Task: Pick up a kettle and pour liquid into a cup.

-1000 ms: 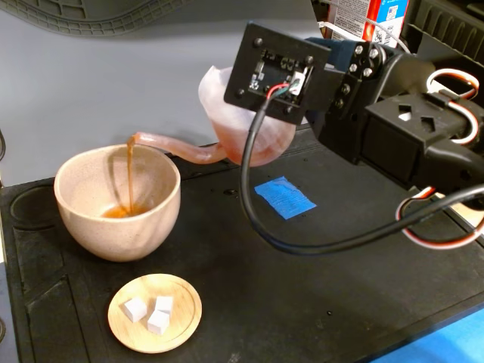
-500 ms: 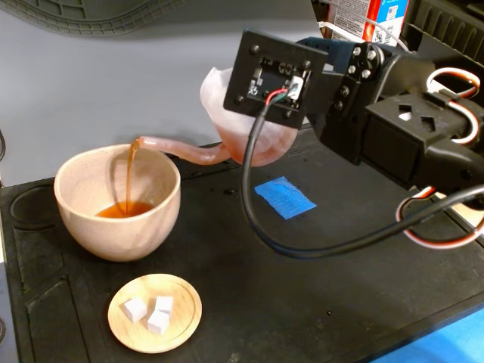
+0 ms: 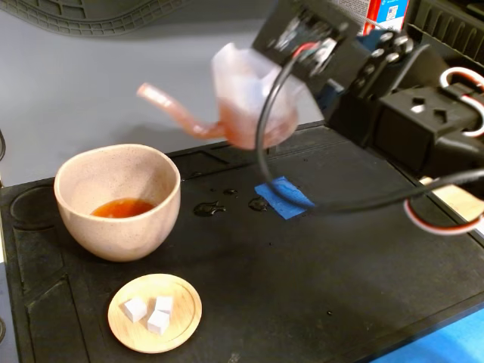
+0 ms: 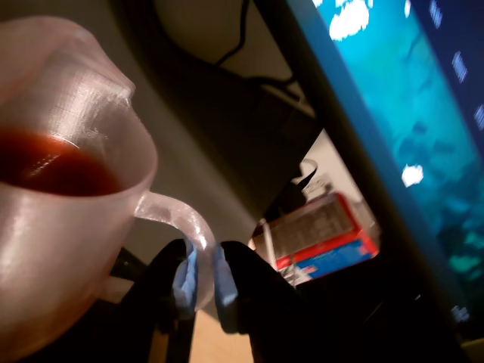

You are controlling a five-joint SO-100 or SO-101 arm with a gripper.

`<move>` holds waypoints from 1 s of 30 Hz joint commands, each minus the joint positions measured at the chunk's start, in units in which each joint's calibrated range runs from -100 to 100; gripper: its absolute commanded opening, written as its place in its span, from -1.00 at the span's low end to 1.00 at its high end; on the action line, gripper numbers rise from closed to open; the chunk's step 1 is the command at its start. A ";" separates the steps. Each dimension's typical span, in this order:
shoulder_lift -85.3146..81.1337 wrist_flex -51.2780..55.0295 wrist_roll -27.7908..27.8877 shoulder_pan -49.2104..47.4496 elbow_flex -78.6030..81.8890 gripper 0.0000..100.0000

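So the kettle [image 3: 249, 102] was up in the air, right of and beyond the cup [image 3: 118, 200], spout tipped upward, with the gripper [image 4: 203, 281] pinching its loop handle between both fingers. It looked like thin light plastic, probably a bit flexy and slick (liquid [image 4: 53, 162] left inside would slosh). The handle seemed the only sane grab spot. The cup had a tea pool [image 3: 122, 207]; drops [image 3: 208, 208] sat on the mat [image 3: 318, 287].
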 commanded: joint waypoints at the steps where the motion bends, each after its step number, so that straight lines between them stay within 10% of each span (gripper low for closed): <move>1: -3.07 -0.05 -3.79 1.13 -2.82 -0.99; 8: -3.49 -0.83 -13.87 3.11 0.09 -0.99; 30: 2.99 -16.13 -13.97 6.00 13.34 -0.99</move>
